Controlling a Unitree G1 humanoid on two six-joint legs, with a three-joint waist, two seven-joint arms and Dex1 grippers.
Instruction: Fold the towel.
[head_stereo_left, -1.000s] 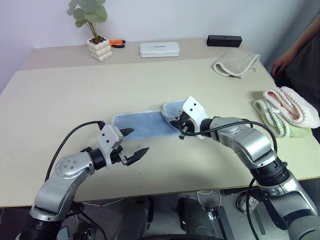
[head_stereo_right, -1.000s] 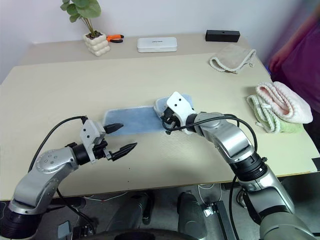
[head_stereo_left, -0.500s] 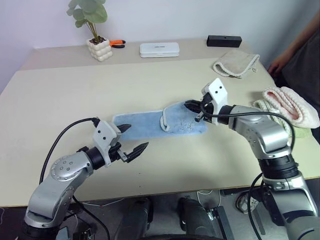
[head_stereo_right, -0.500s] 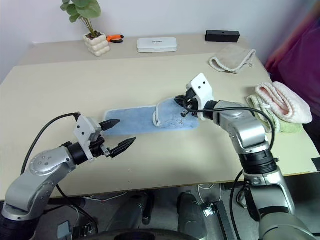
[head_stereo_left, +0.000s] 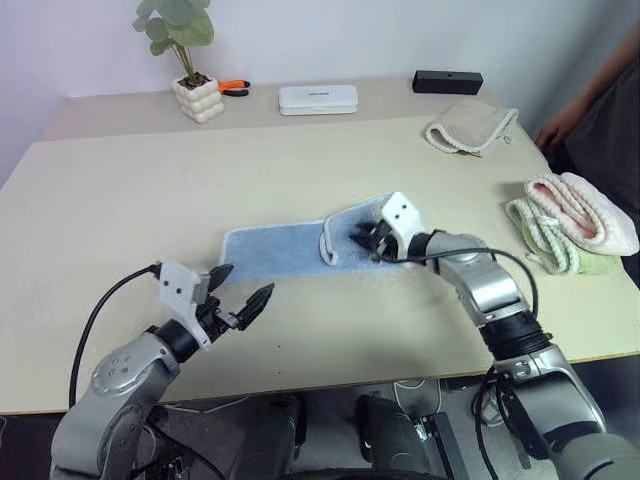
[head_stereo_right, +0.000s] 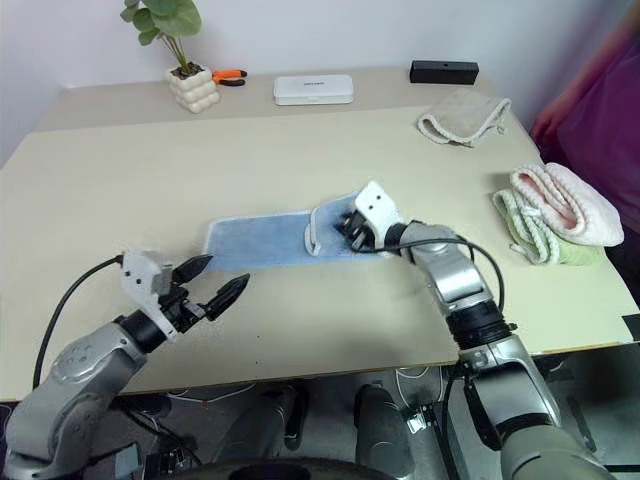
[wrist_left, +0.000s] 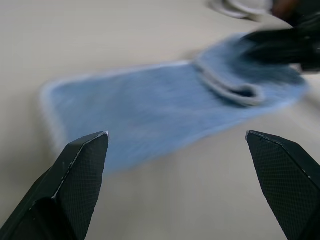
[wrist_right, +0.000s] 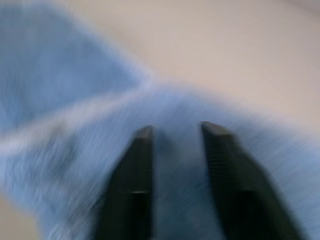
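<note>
The towel (head_stereo_left: 275, 250) is a light blue strip lying flat across the middle of the table (head_stereo_left: 120, 200). Its right part, nearly half the strip, is folded over in a fairly flat flap with a white edge (head_stereo_left: 330, 243). My right gripper (head_stereo_left: 365, 238) is moving low over that folded end. In the right wrist view its fingers (wrist_right: 132, 170) stand a little apart, with the towel (wrist_right: 60, 65) under them. My left gripper (head_stereo_left: 250, 280) hangs wide open just in front of the towel's left end, touching nothing. The left wrist view shows the towel (wrist_left: 160, 110) beyond its spread fingertips (wrist_left: 85, 155).
A beige cloth (head_stereo_left: 470, 125) lies at the back right. Pink (head_stereo_left: 585, 215) and pale green (head_stereo_left: 545, 240) folded towels sit by the right edge, near a person's hand (head_stereo_left: 560, 130). Along the back stand a potted plant (head_stereo_left: 197, 97), a white box (head_stereo_left: 318, 98) and a black box (head_stereo_left: 448, 81).
My right gripper drew the towel's right end out to the right, then came back left over the fold, and its fingers have parted. My left gripper drew back left, toward me, and rolled.
</note>
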